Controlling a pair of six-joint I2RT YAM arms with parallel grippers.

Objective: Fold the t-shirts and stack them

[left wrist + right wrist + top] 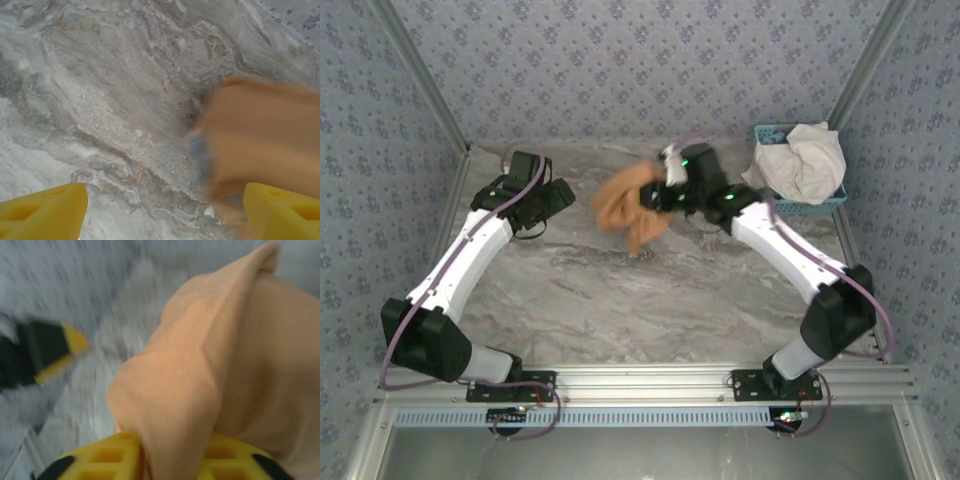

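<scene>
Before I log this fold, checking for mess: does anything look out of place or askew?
Yes. The tan-orange cloth t-shirt hangs crumpled from the right gripper instead of lying flat on the grey marbled table. The plain white t-shirt is heaped in the small light-blue plastic basket, spilling over its rim.

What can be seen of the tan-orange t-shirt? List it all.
The tan-orange t-shirt is soft, matte knit cloth, bunched and unfolded, its outline smeared by blur. It hangs in a crumpled mass at the right claw, with a thick fold passing between the yellow fingers; how firmly it is held is unclear. Its lower tip reaches the marbled table near the back middle. A bluish patch shows at one edge. No sleeve or collar can be made out.
</scene>
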